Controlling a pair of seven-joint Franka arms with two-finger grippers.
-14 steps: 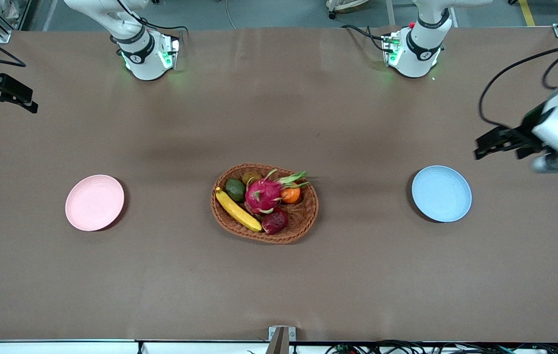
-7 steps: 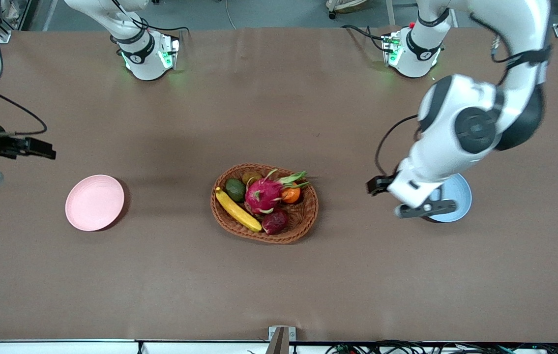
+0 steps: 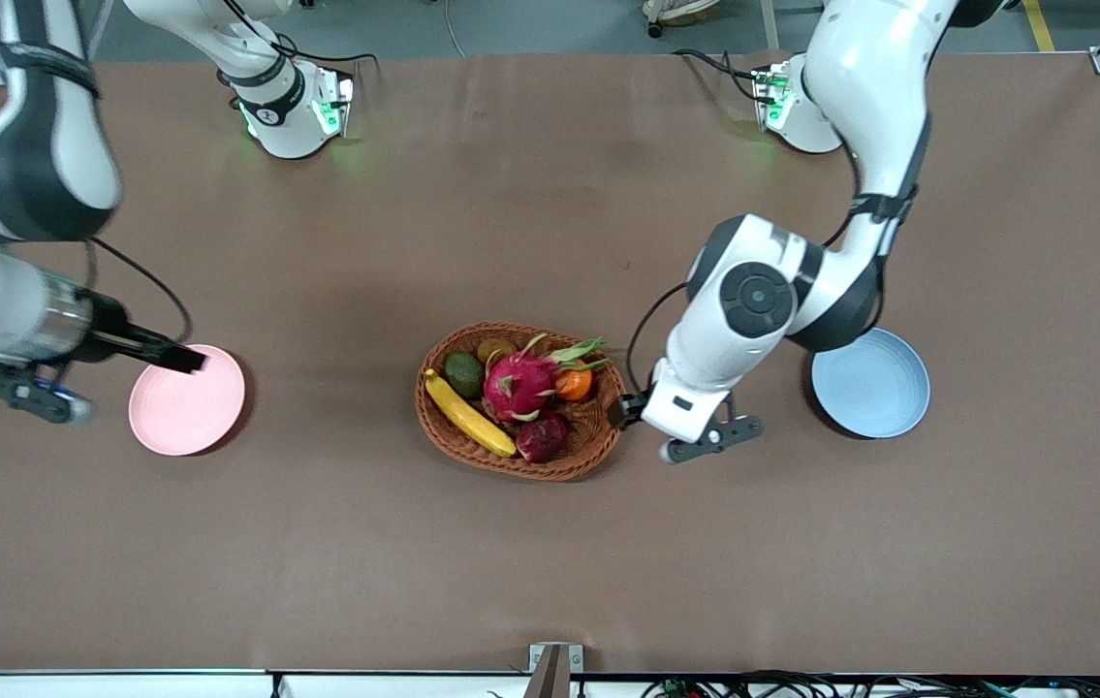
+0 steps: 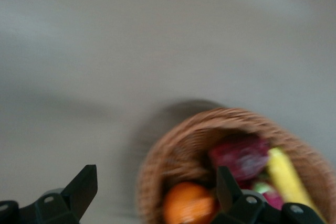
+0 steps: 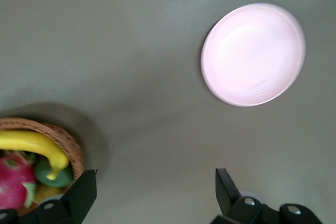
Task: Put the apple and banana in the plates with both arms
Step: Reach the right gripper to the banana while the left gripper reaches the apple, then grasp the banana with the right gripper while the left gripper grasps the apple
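Both pairs of fingers stand wide apart and hold nothing. The left gripper [image 3: 629, 412] hangs at the wicker basket's [image 3: 598, 427] rim, centre frame; the right gripper [image 3: 183, 360] hovers over the pink plate [image 3: 183, 412], left of frame. The banana [image 3: 467, 415] and the apple [image 3: 541, 438] lie in the basket beside the dragon fruit [image 3: 518, 385]. The blue plate [image 3: 879, 388] sits right of frame on the worktop [image 3: 550, 562].

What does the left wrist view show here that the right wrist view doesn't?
Only the left wrist view: the apple and the orange, with the open left tool over the basket's edge. Only the right wrist view: the pink plate, an avocado, and the open right tool. Both: the basket, banana and dragon fruit.
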